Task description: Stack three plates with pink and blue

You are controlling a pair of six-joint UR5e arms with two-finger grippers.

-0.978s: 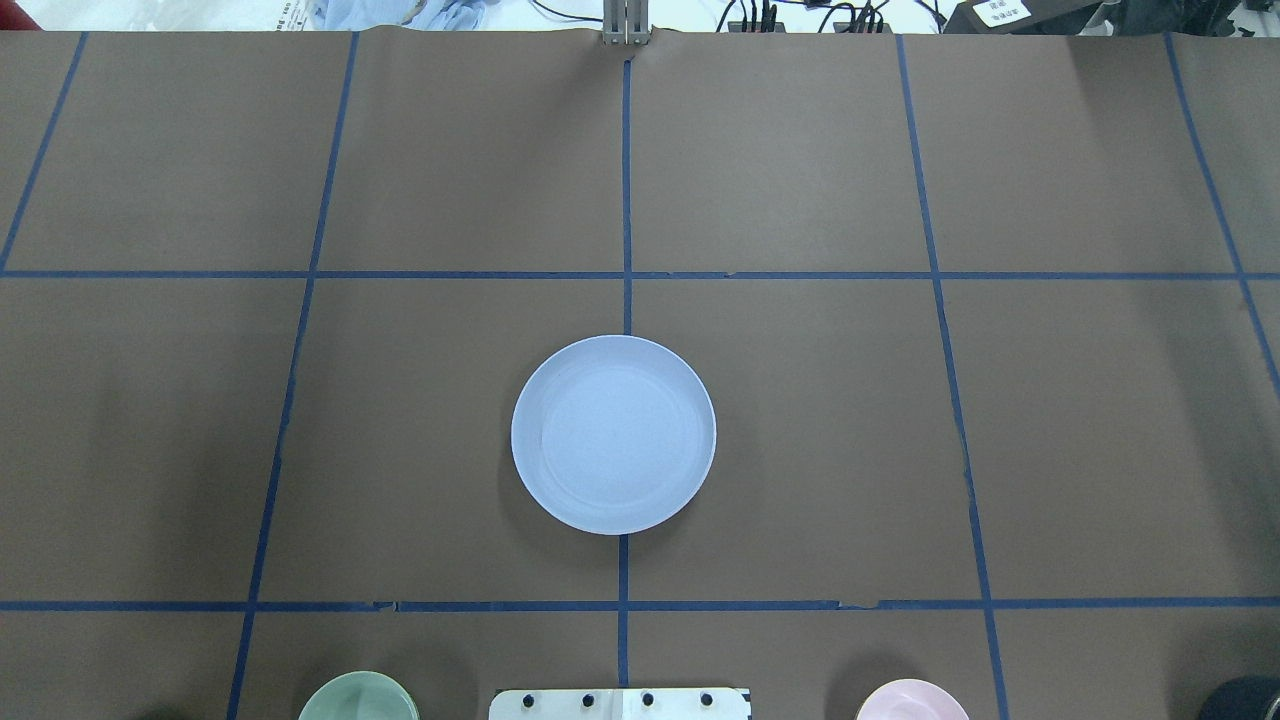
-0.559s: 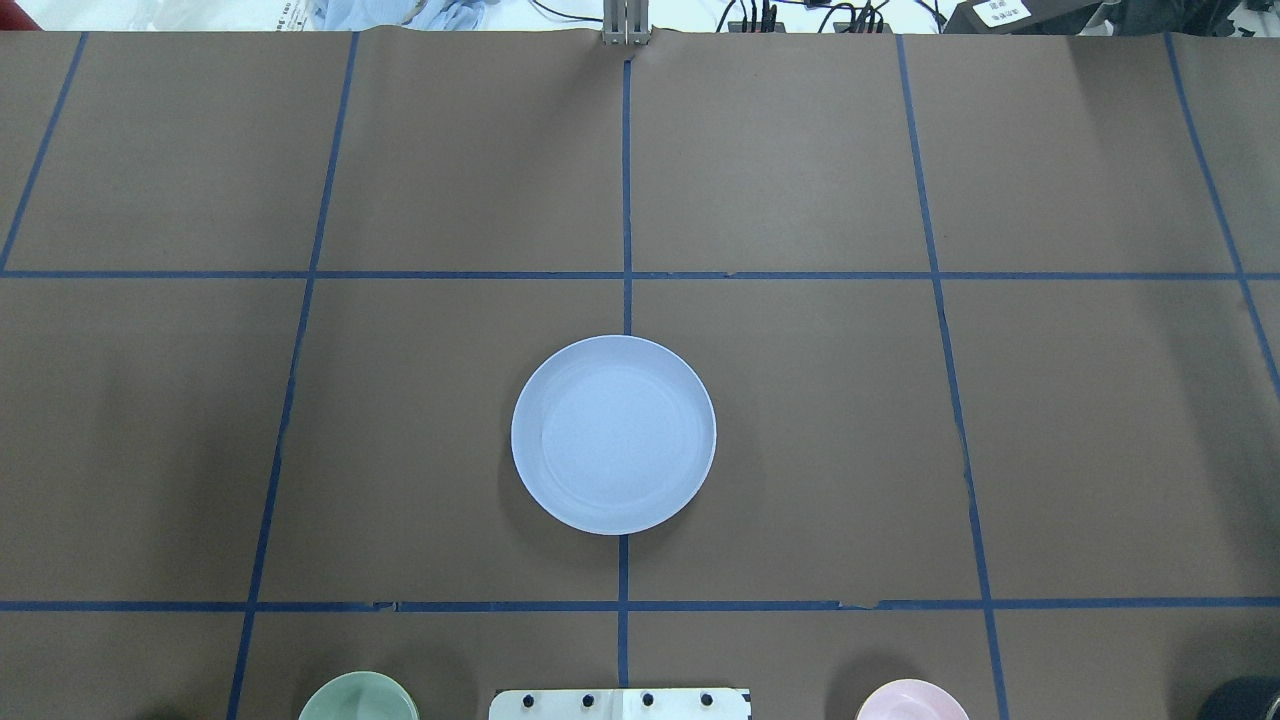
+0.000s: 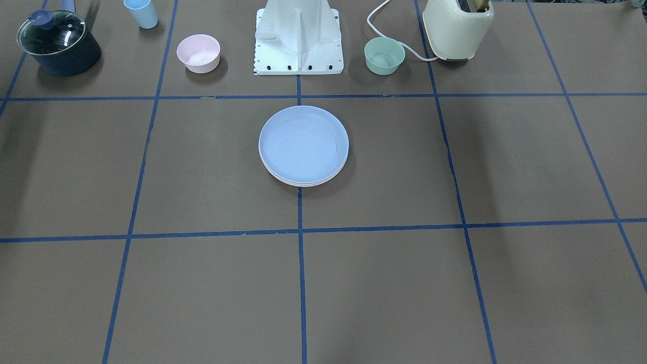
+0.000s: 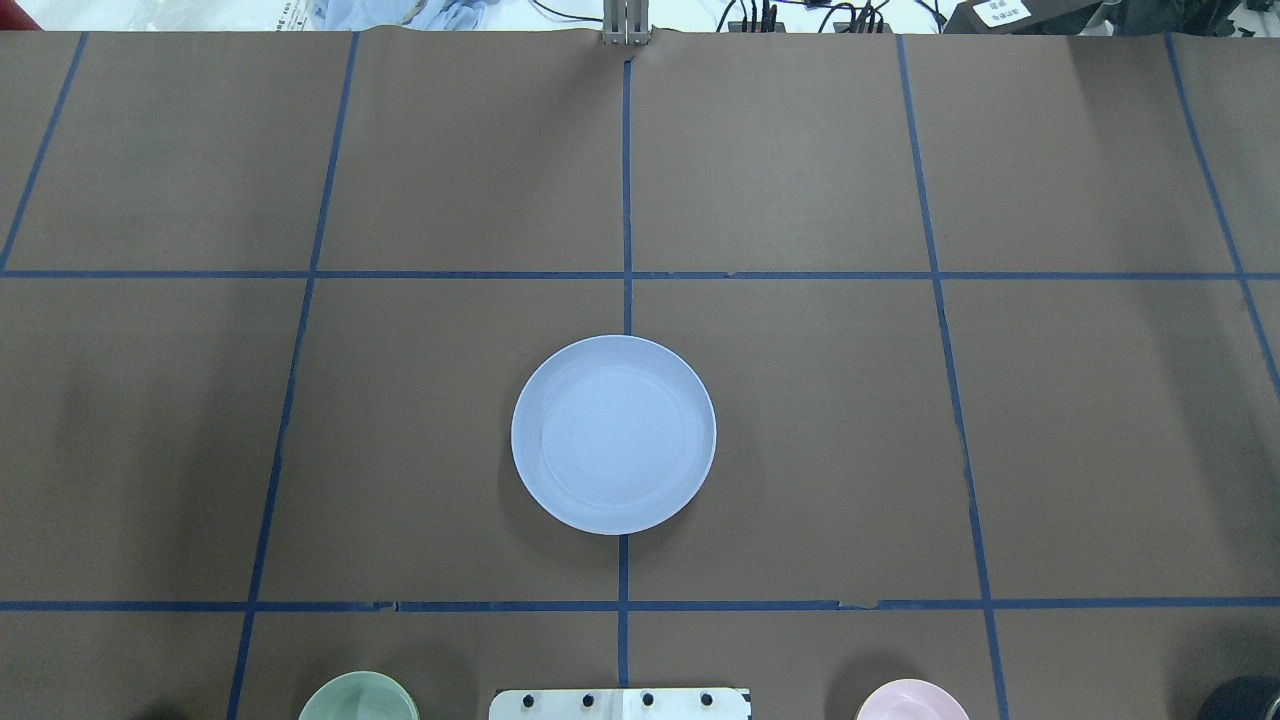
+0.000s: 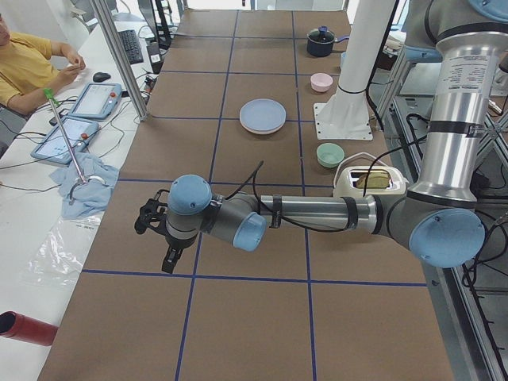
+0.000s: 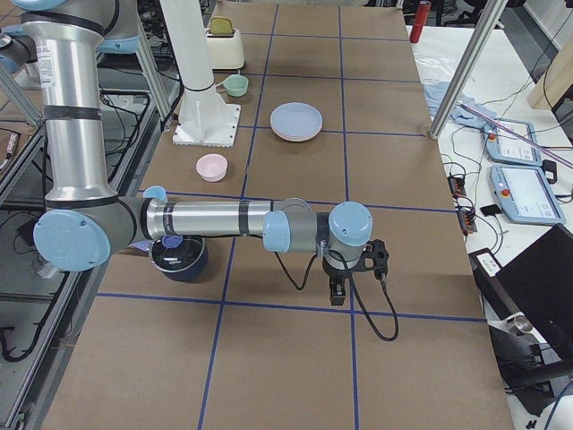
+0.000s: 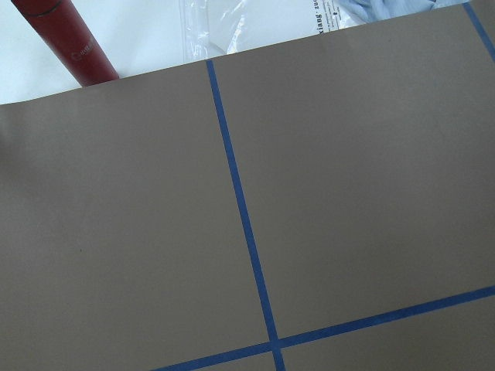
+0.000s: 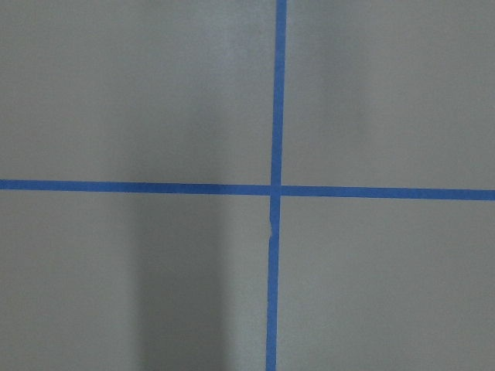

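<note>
The light blue plate (image 3: 303,144) lies on top of a stack at the table's middle, near the robot base. It also shows in the overhead view (image 4: 613,433). Pale rims of plates under it peek out at the stack's near edge (image 3: 303,183); a pink rim shows in the exterior right view (image 6: 296,136). My left gripper (image 5: 163,242) hangs over bare table far to the left end. My right gripper (image 6: 338,294) hangs over bare table far to the right end. Both show only in side views; both are open. The right wrist view shows only brown table and blue tape; the left one also shows the red cylinder and clear plastic off the table's edge.
Beside the robot base (image 3: 298,40) stand a small pink bowl (image 3: 198,53), a small green bowl (image 3: 384,55), a cream toaster (image 3: 457,28), a dark lidded pot (image 3: 58,43) and a light blue cup (image 3: 141,12). A red cylinder (image 7: 66,42) lies off the table's left end.
</note>
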